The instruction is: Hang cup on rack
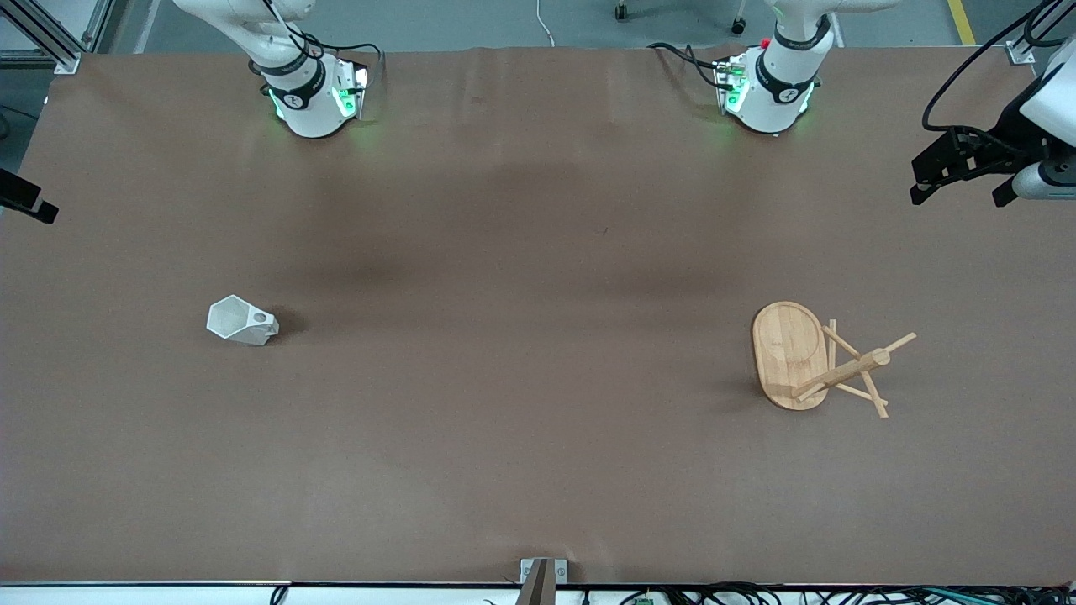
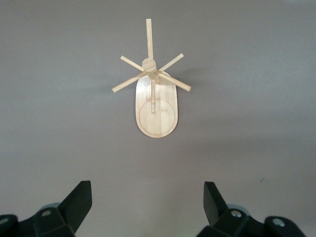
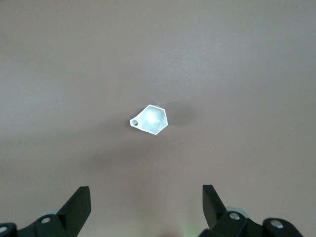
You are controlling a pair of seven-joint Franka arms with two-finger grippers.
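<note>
**Cup and rack wait at either end of the table as both arms hang high, jaws wide**

Cup (image 1: pixel 242 321) in faceted white, its pierced handle tab turned toward the table's middle, stands upright on the brown table (image 1: pixel 538 470) toward the right arm's end. The bamboo rack (image 1: pixel 811 361), a mug tree on an oval base with thin pegs fanning from its post, stands well apart from it toward the left arm's end. Neither has been touched by a gripper.

The right gripper (image 3: pixel 146 207) hangs high over the cup, its two black fingers (image 3: pixel 79 205) spread wide with nothing between them; in the right wrist view the cup (image 3: pixel 150 120) sits below and ahead of the open jaws, mouth up and the tab's round hole plain to see. The left gripper (image 2: pixel 148 205) hangs likewise over its own end, fingers parted and empty, the rack (image 2: pixel 155 101) lying below and ahead of it.

The step in hand looks to be the reach for the cup, most likely by the right arm. Doing it well would mean descending straight over the rim and closing on a wall of the tapering body away from the tab, so the hole remains free for a peg. The facets may let the cup slip or twist if the fingers meet an edge, so flat faces are the safer purchase. A light cup could also tip if nudged on approach.
</note>
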